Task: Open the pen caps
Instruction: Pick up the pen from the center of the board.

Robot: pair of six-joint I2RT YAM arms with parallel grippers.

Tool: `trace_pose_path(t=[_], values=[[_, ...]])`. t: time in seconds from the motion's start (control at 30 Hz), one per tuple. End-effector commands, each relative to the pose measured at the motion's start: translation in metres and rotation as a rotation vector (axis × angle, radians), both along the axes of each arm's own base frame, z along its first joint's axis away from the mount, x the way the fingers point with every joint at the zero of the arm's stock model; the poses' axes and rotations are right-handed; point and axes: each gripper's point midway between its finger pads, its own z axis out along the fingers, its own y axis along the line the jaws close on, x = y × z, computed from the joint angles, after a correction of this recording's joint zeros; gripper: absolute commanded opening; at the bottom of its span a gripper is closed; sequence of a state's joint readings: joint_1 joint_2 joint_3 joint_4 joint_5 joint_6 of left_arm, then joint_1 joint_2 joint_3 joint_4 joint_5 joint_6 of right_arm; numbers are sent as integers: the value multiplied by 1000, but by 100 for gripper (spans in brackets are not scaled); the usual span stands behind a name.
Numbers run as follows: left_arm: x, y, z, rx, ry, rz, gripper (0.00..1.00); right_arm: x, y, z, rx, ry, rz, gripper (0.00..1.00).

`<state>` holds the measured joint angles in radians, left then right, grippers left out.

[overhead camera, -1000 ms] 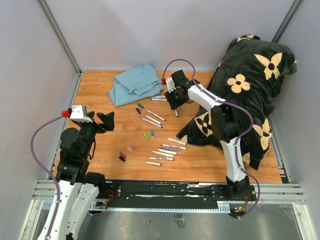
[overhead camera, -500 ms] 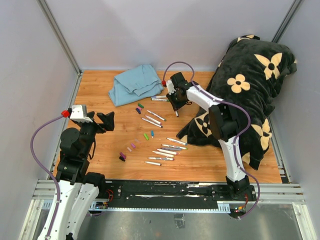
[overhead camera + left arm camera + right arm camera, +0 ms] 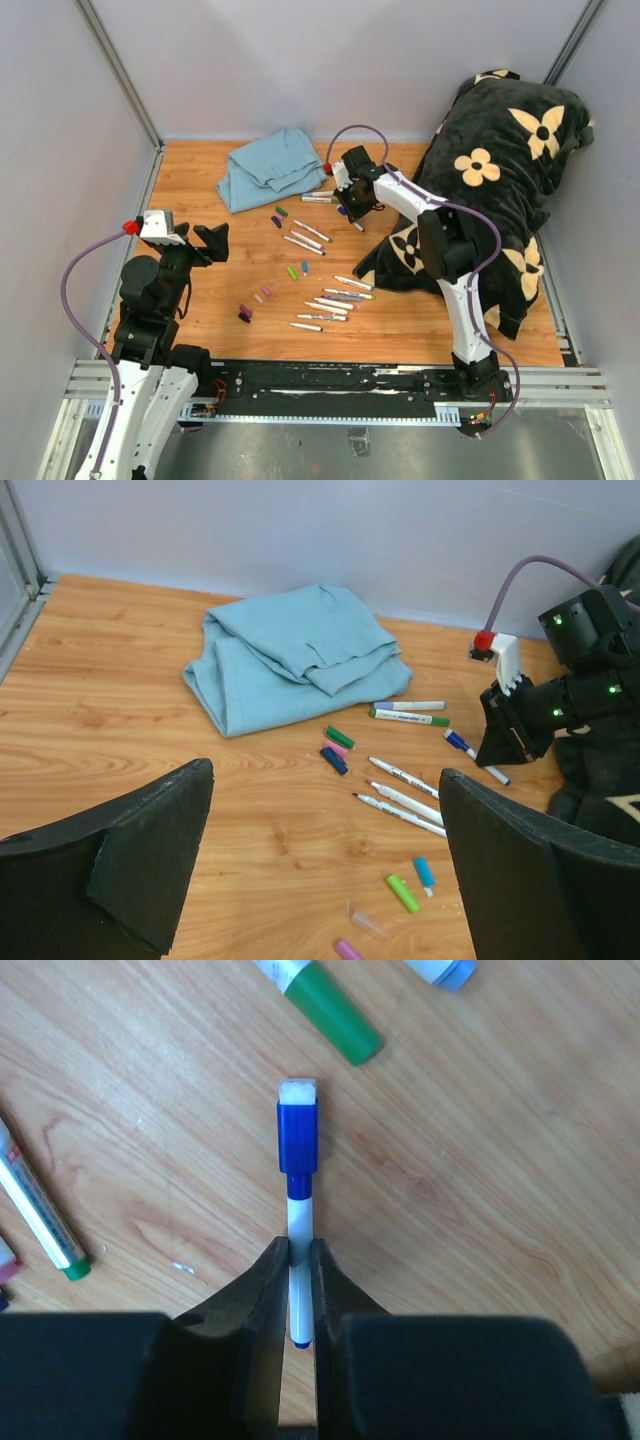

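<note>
A warm wooden worktop (image 3: 200,200) sits inside a booth of pale grey walls with metal corner posts. A crumpled blue cloth (image 3: 270,168) lies at the back, and a black pillow with cream flowers (image 3: 500,150) fills the right side. White markers (image 3: 340,296) and loose pen caps (image 3: 292,272) in green, blue, pink and purple are scattered mid-worktop. The right arm (image 3: 400,195) reaches to the back, its jaws pinched onto the white barrel of a blue marker (image 3: 298,1225), whose blue cap (image 3: 298,1135) is still on and points away. It seems to rest on the wood, though that is hard to judge. The left arm (image 3: 165,270) hovers at the left, jaws wide apart and empty. Since a second ago the right jaws have closed and dipped lower; the blue marker has turned a little.
</note>
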<state>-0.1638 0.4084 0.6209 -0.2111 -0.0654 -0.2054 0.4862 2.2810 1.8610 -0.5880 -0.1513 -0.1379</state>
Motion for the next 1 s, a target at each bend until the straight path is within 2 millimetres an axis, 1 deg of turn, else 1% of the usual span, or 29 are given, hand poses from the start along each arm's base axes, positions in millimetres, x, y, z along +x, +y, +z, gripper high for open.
trace_pose_path(t=[0.0, 0.1, 0.23, 0.37, 0.47, 0.53, 0.7, 0.97], values=[[0, 0, 11, 10, -42, -5, 99, -11, -13, 9, -18, 5, 76, 12], [0, 0, 11, 10, -43, -7, 99, -17, -11, 12, -11, 15, 141, 12], [0, 0, 11, 9, -42, -6, 99, -21, -9, 6, -24, 35, 175, 14], [0, 0, 11, 9, -40, -7, 99, -19, -8, 0, -48, 46, 181, 20], [1, 0, 10, 9, -40, -7, 99, -17, -5, -1, -54, 49, 188, 25], [1, 0, 10, 9, -39, -8, 99, -17, -3, -4, -55, 56, 191, 27], [0, 0, 11, 9, -40, -8, 99, -19, 0, -11, -55, 80, 203, 27], [0, -1, 10, 9, -38, -8, 99, -19, -6, -19, -103, 96, 217, 24]])
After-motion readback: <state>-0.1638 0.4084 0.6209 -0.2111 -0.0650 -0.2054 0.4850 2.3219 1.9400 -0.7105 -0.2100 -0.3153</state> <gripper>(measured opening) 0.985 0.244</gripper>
